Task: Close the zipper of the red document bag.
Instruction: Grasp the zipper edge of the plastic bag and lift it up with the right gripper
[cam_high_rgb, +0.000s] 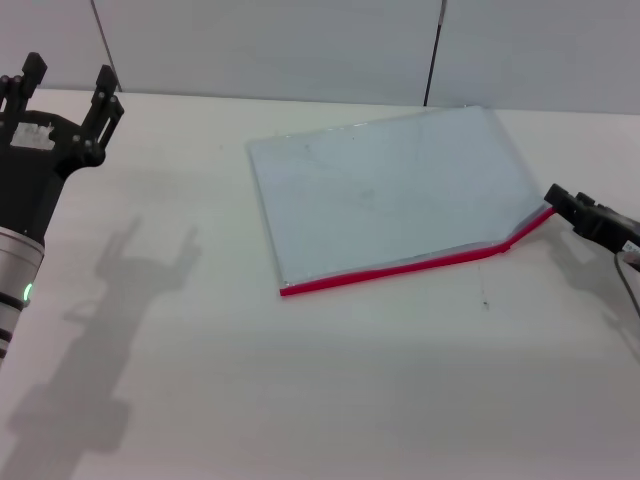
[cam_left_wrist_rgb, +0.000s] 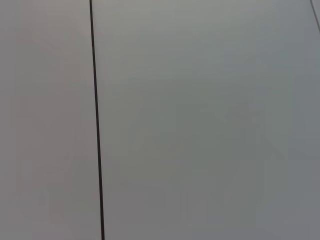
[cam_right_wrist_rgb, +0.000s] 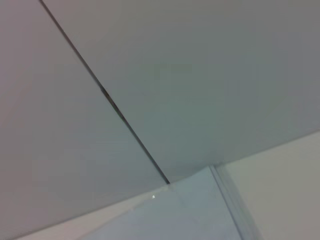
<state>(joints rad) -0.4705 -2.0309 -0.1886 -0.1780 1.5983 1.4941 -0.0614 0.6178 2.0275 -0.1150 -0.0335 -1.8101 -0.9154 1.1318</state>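
The red document bag (cam_high_rgb: 390, 190) lies mid-table, zipper (cam_high_rgb: 400, 268) along its near edge. The right gripper (cam_high_rgb: 556, 199) is clamped on the zipper's right end (lifted slightly); the left gripper (cam_high_rgb: 68, 88) hovers far left, fingers apart.

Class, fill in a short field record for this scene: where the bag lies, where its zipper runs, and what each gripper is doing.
bag: red document bag lies flat on the white table
zipper: zipper runs along the bag's near long edge, bent upward at its right end
right gripper: right gripper at the zipper's right end
left gripper: left gripper raised at far left, fingers open, away from the bag
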